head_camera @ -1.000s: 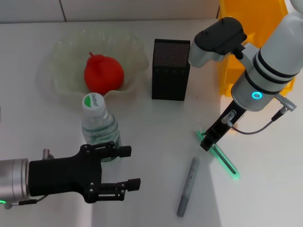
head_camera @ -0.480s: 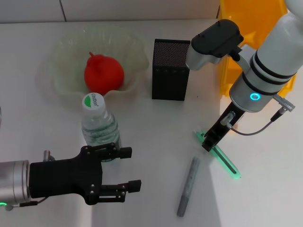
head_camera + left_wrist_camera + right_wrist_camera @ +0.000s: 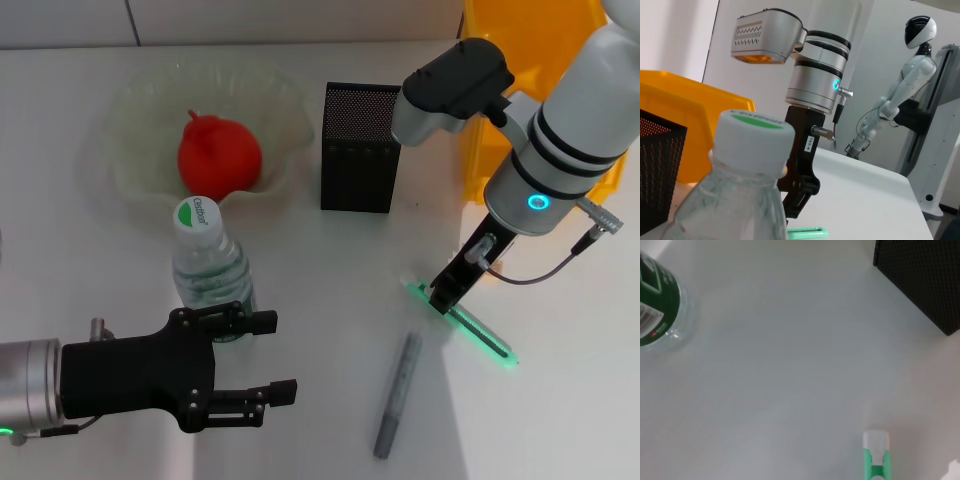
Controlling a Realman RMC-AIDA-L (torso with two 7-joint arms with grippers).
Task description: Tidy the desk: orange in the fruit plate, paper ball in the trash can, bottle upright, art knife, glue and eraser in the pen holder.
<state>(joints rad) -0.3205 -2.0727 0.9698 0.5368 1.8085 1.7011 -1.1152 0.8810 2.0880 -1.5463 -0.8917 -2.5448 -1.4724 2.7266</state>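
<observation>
The orange [image 3: 218, 152] lies in the fruit plate [image 3: 130, 110]. Just in front of the plate the bottle [image 3: 206, 262] stands upright, and its cap [image 3: 752, 134] shows large in the left wrist view. My left gripper [image 3: 276, 355] is open beside the bottle's base, holding nothing. Right of the plate stands the black mesh pen holder [image 3: 360, 148], with the yellow trash can [image 3: 530, 60] at the back right. My right gripper [image 3: 441, 296] is down at the far end of the green art knife [image 3: 470, 328], which lies flat on the table. The paper ball and eraser are out of view.
A grey pen-shaped stick [image 3: 396, 394], which may be the glue, lies on the table in front of the art knife. The right wrist view shows the art knife's tip [image 3: 875, 455], the bottle [image 3: 660, 295] and a corner of the pen holder [image 3: 925, 280].
The green art knife has swung slightly on the table, its near end shifting right and back, the far end still under my right gripper. The left arm and bottle have not moved.
</observation>
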